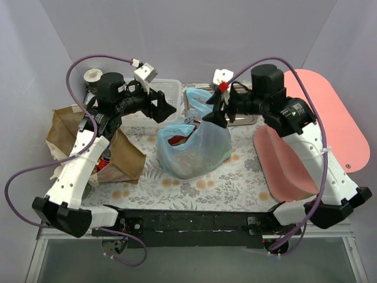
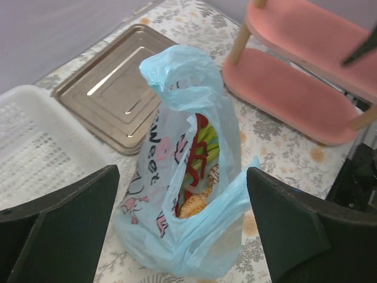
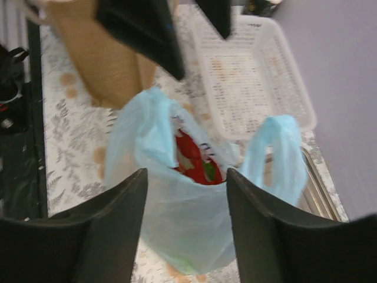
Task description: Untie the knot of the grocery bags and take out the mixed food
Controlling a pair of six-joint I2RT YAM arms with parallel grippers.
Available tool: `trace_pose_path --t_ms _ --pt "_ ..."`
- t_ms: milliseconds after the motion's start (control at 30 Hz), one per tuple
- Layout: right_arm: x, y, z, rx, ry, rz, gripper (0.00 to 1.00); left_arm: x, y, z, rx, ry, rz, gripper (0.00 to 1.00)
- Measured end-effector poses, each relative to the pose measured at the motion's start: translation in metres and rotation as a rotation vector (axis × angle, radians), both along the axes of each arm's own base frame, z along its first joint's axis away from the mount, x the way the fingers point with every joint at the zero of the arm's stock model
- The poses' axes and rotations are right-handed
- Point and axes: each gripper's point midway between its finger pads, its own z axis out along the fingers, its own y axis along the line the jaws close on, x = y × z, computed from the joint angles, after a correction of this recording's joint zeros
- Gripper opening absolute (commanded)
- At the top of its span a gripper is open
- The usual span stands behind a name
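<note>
Blue bag: mid-table, upright, mouth open, handles apart; red food shows inside.
Left gripper: fingers spread wide, empty, above the bag's left rim.
Right gripper: fingers parted, empty, over the right handle.
Paper bag: left, narrow gap to blue bag.
Edges: white basket and metal tray behind; pink shelf right.
Room: floral cloth strip runs between bag and arm bases.
</note>
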Motion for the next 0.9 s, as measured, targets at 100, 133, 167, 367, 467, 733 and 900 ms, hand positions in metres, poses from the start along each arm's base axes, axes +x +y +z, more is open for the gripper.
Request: trace_pose_path --t_ms 100,133,167,367,467,733,900 --pt "-0.034 0.013 -0.021 -0.049 -0.019 0.087 0.44 0.005 -0.018 -0.015 -0.014 0.046 -0.090 0.90" --pt "-0.037 0.014 -0.032 -0.063 -0.010 0.091 0.42 0.008 -0.023 -0.022 -0.013 0.067 -0.108 0.91" --pt "-0.037 0.013 -0.046 -0.082 0.007 0.083 0.41 0.011 -0.028 -0.030 -0.011 0.088 -0.121 0.91" --pt "-0.013 0.011 -0.133 -0.158 0.126 -0.052 0.34 0.016 -0.034 -0.086 0.047 0.194 -0.131 0.93" --pt "0.005 0.019 -0.144 -0.130 0.166 -0.124 0.35 0.011 -0.029 -0.115 0.084 0.250 -0.121 0.92" --pt "0.013 0.050 -0.141 0.016 0.218 -0.138 0.42 0.017 -0.012 -0.158 0.193 0.297 0.003 0.40" --pt "0.024 0.068 -0.176 -0.013 0.197 -0.153 0.01 0.018 -0.009 -0.156 0.198 0.288 0.023 0.00"
